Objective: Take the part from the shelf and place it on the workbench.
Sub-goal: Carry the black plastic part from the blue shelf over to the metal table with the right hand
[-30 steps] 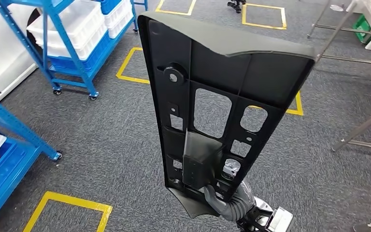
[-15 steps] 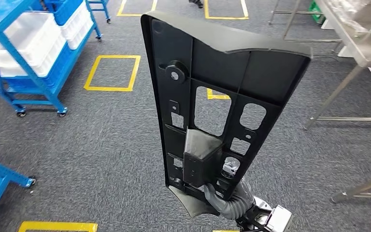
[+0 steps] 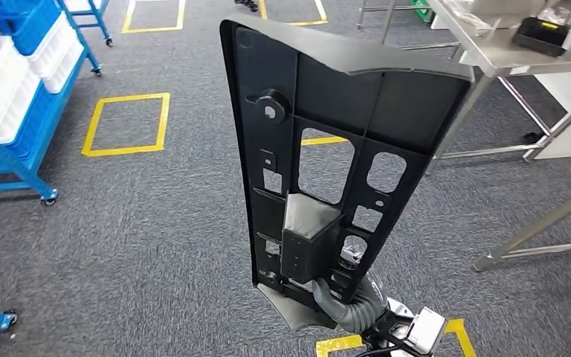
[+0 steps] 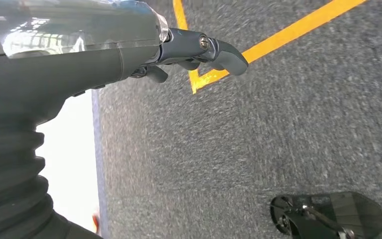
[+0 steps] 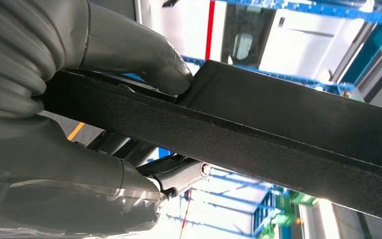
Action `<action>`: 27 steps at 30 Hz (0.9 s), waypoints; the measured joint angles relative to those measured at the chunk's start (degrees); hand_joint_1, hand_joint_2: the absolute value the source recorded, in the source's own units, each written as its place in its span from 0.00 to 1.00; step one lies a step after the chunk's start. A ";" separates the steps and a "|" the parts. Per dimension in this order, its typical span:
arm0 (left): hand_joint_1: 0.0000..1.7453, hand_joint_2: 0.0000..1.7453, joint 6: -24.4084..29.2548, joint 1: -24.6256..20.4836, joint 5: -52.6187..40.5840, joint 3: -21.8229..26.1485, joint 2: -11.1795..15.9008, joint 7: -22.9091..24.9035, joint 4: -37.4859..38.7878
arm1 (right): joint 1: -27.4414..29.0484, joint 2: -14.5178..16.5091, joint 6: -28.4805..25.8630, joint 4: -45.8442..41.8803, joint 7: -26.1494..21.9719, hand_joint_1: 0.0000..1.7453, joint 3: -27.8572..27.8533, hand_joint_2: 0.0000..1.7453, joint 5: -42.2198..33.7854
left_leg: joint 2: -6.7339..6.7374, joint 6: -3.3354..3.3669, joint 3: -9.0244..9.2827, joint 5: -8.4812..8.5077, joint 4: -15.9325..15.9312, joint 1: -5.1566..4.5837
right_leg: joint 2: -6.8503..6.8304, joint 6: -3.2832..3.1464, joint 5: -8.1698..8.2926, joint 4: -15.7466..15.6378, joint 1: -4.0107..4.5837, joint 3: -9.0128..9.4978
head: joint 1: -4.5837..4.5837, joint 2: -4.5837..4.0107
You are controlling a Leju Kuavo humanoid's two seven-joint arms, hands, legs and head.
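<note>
We see the right hand (image 3: 340, 306) clasped around the narrow lower end of the part (image 3: 327, 134), a long black plastic panel that rises upright from the grip and widens toward its top edge, its ribbed inner face with several cut-outs turned toward the head camera. In the right wrist view the thick thumb (image 5: 144, 52) presses down on the panel's textured edge (image 5: 258, 139) while the fingers lie beneath it, so the part is pinned between them. Beyond the hand and to its right stands the workbench (image 3: 491, 59), a steel table on slanted metal legs, with a small black object (image 3: 539, 31) lying on its top; the part is well apart from it and touches nothing but the hand. Far off to the hand's left is a blue wheeled shelf (image 3: 15, 134) loaded with white bins (image 3: 0, 89). The floor is dark grey carpet (image 3: 141, 223) marked with yellow taped squares (image 3: 125, 123), one corner of tape lying just beside the right arm. The left hand (image 4: 199, 52) hangs above the same carpet near a yellow line, holding nothing, its fingers only loosely bent.
</note>
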 joint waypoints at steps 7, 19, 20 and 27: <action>0.00 1.00 -0.01 -0.36 -0.25 0.00 0.10 -0.28 -0.02 | -0.21 0.00 -0.30 0.07 -0.07 1.00 0.09 1.00 -0.06 | 0.18 -2.43 0.24 -2.58 2.16 0.20 | 0.66 -2.33 1.34 -6.35 0.64 3.15 | -0.01 0.00; 0.00 1.00 -0.89 -0.02 -1.98 -1.08 0.13 -0.62 -0.02 | 2.33 0.11 -1.82 -1.96 -0.23 1.00 0.11 1.00 0.97 | -8.50 -0.63 -1.53 -0.28 1.60 -0.10 | 9.11 -2.11 1.79 -6.25 1.04 3.01 | -0.01 0.00; 0.00 1.00 -0.96 -0.09 -1.91 -1.09 0.08 -0.58 -0.02 | 2.44 0.13 -1.69 -2.16 -0.22 1.00 0.11 1.00 1.07 | -7.90 -0.41 -1.40 -0.12 1.35 -0.11 | 9.76 -1.68 1.96 -6.39 0.95 2.87 | -0.01 0.00; 0.00 1.00 -1.10 0.09 -1.82 -1.11 -0.08 -0.92 -0.02 | 2.55 0.20 -1.28 -2.87 -0.20 1.00 0.07 1.00 1.33 | -2.51 0.96 -0.89 0.63 -0.03 -0.08 | 2.36 -0.20 -5.58 8.74 0.70 -4.42 | 0.01 0.00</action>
